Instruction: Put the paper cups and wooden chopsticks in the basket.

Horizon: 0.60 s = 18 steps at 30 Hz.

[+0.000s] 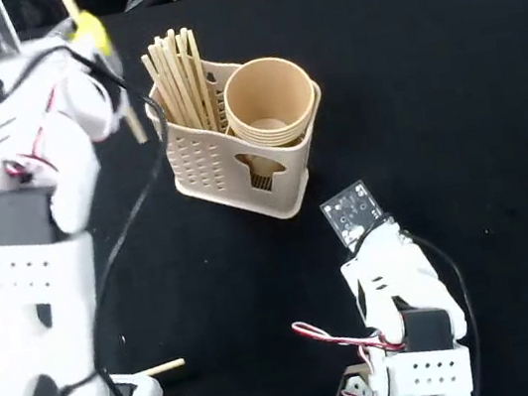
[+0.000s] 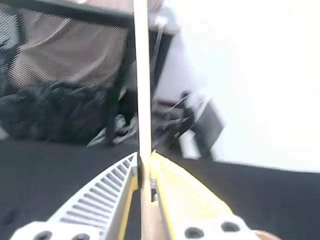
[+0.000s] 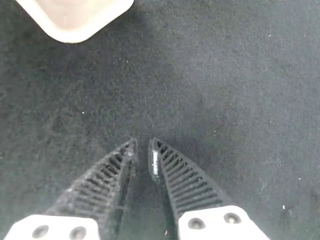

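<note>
1. Wooden chopstick (image 2: 142, 75) is clenched in the left claw (image 2: 145, 156), raised left of the basket (image 1: 207, 167). Held partway along, it may swivel and miss.
2. The paper cups (image 1: 268, 97) stand inside the basket.
3. The right claw (image 3: 142, 150) is nearly closed and empty.

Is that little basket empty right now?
No, the basket holds a bundle of wooden chopsticks and stacked paper cups.
</note>
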Available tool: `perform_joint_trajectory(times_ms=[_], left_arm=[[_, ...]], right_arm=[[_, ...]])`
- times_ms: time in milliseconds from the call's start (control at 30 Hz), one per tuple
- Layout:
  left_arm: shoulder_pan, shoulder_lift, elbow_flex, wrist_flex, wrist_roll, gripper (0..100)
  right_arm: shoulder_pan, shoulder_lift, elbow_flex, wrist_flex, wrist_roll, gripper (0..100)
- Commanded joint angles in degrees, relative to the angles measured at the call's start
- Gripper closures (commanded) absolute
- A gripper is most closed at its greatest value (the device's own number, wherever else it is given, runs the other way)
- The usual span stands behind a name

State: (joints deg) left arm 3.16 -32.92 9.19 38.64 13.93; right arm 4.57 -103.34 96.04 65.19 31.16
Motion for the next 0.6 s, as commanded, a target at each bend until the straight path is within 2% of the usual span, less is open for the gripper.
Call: perform_joint_trajectory(times_ms=[0, 133, 200, 567], left_arm=[[2.77, -6.33, 10.68, -14.86, 1.23, 97], [3.03, -10.02, 20.97, -32.70, 0.88, 97], [2.86, -10.02, 24.22, -37.89, 0.88, 97], [4.00, -7.03, 34.86, -37.71, -2.20, 97]], right_arm=[[-0.62, -4.09, -0.22, -0.62, 0.18, 94.6], [-0.62, -4.09, -0.31, -0.62, 0.18, 94.6], [-0.62, -4.09, -0.31, -0.62, 0.18, 94.6], [-0.53, -4.09, -0.31, -0.70, 0.18, 94.6]])
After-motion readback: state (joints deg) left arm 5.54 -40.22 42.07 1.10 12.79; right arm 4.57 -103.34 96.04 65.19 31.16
